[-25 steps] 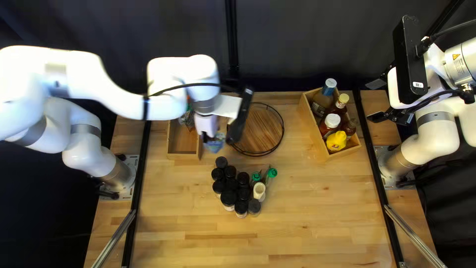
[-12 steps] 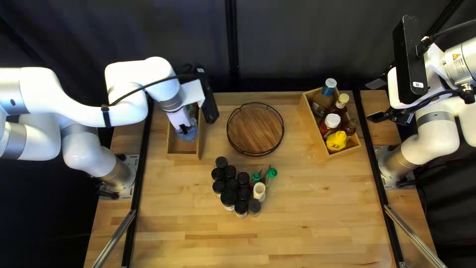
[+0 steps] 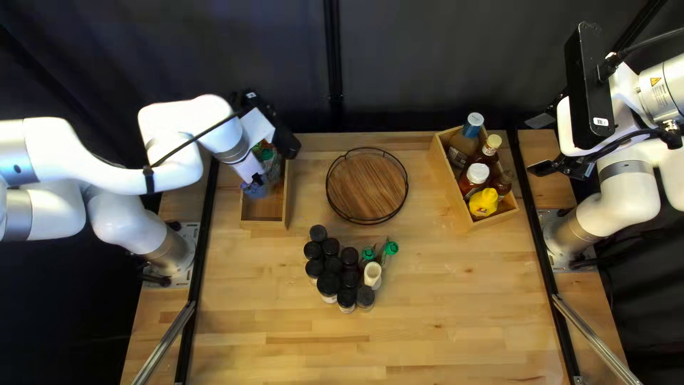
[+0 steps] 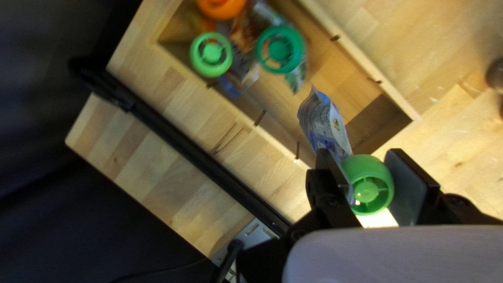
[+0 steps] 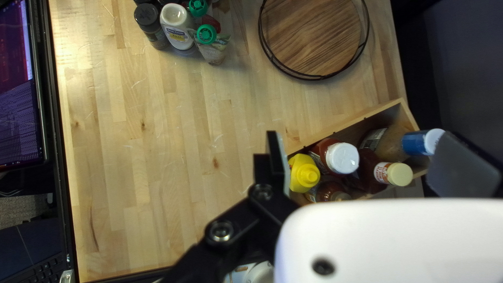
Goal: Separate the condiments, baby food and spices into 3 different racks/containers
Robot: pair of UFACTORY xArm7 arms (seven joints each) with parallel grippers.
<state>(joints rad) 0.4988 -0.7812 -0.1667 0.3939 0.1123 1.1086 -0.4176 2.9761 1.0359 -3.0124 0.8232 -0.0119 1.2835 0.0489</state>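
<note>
Left pincer: closed on a green-capped pouch, cap held between the fingers, pouch tilted. Pouch is held over the left wooden box, not resting on its floor as far as can be seen.

In that box, toward the far end: more pouches, with a light green cap, a darker green cap and an orange cap showing. Near part of the box floor is left bare.

Just right of the box, round wooden tray with black wire rim, set flat on the counter.

Nearer, mid-left: black-lidded jars packed upright in a cluster. At its right side, a cream-topped white bottle and two green-capped pouches.

Far right: second wooden box, angled, loaded with condiments: blue-necked bottle, cream-capped bottle, white-capped red bottle, dark bottle, yellow bottle at the near end.

Right pincer: spread wide, nothing gripped, held up right of that box. Screen placed by the near edge.
</note>
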